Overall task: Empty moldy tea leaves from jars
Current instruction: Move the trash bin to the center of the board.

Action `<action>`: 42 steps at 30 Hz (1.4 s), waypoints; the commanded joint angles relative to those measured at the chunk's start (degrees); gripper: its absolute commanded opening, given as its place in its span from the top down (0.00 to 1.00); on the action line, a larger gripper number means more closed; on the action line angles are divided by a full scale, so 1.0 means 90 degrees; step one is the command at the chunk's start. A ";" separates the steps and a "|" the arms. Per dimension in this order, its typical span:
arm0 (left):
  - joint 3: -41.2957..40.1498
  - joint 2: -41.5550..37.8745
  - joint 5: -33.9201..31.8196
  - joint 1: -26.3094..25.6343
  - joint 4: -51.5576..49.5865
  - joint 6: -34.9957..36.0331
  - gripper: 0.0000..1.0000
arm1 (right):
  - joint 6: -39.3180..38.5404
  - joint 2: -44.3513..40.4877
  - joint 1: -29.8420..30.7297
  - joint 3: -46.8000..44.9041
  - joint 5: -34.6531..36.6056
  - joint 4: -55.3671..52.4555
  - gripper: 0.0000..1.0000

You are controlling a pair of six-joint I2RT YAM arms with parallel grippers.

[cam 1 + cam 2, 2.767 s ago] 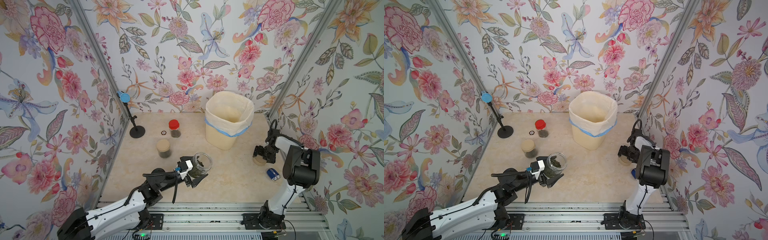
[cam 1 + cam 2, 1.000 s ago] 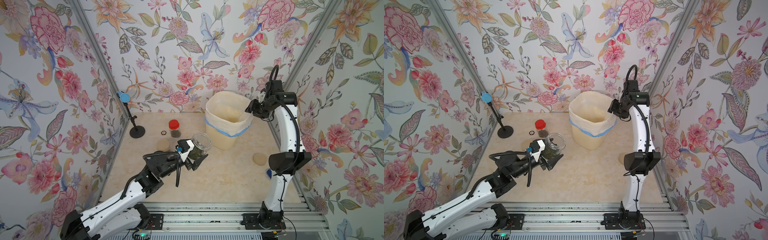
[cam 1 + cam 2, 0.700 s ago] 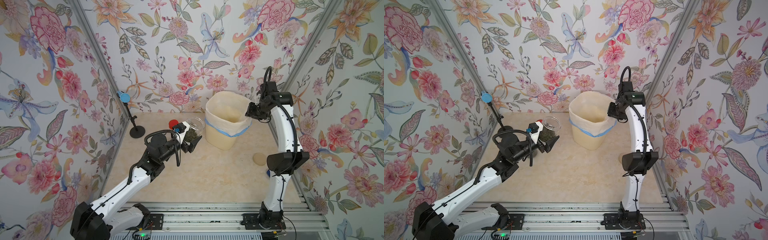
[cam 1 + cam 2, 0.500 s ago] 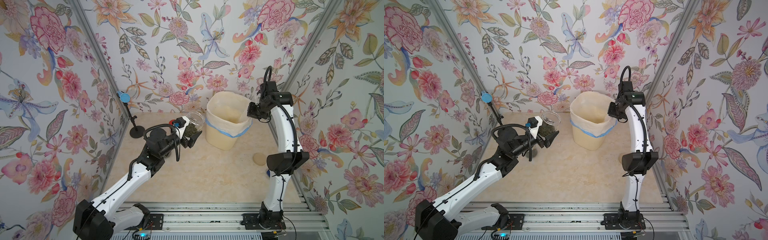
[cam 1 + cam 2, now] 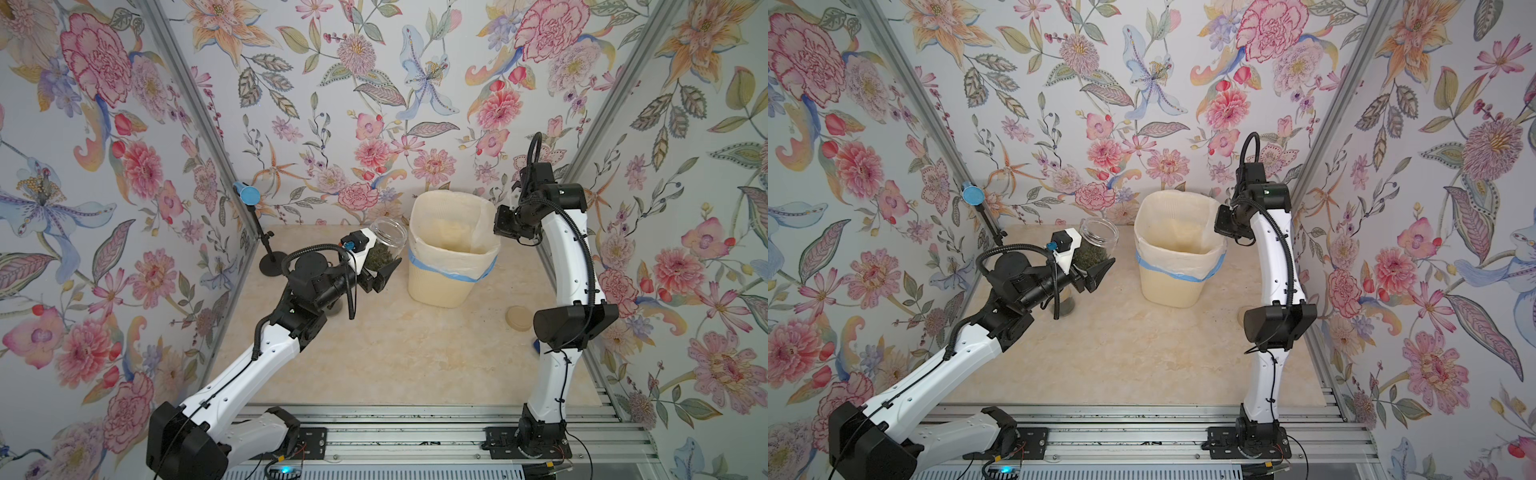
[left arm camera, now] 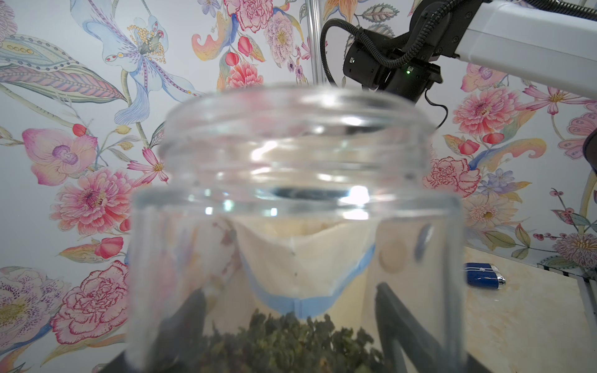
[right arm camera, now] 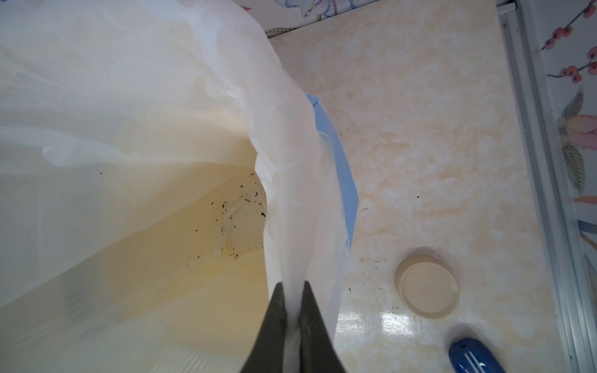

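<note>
Tea leaves (image 6: 284,342), loose dark green-brown bits, lie in lidless clear round jar (image 5: 386,239). Jar clamped in left gripper (image 5: 1090,259), aloft, tilted, just beside cream ribbed bin (image 5: 449,274). Right gripper (image 7: 292,287) pinched together on thin white liner (image 7: 290,193) at bin rim.

Left end effector (image 5: 377,258) grips, right end effector (image 7: 293,287) pinches.

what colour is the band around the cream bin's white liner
Light blue; the thin band around the cream ribbed bin shows best in a top view.

Clear glossy jar (image 6: 290,155), crumbly matt tea leaves (image 6: 284,342), thin crinkled plastic liner (image 7: 161,80), glossy marbled tabletop (image 7: 420,129)
</note>
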 commanded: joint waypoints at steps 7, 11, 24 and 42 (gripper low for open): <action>0.0320 -0.0723 0.0105 0.0039 0.0025 0.0123 0.28 | 0.0059 -0.0980 0.0840 -0.0559 -0.0089 -0.0431 0.90; 0.0411 -0.0895 0.0085 0.0033 -0.0219 0.0150 0.28 | 0.0079 -0.1202 0.1241 -0.0643 -0.0011 -0.0639 0.90; 0.0479 -0.0665 0.0424 0.0037 -0.0330 -0.0318 0.30 | 0.0289 -0.2403 0.1811 -0.2848 -0.0154 0.0222 0.87; 0.1078 0.0270 0.0531 -0.0511 -0.0062 -0.0607 0.29 | -0.0159 -0.4164 -0.0093 -0.3724 -0.2096 0.0939 0.01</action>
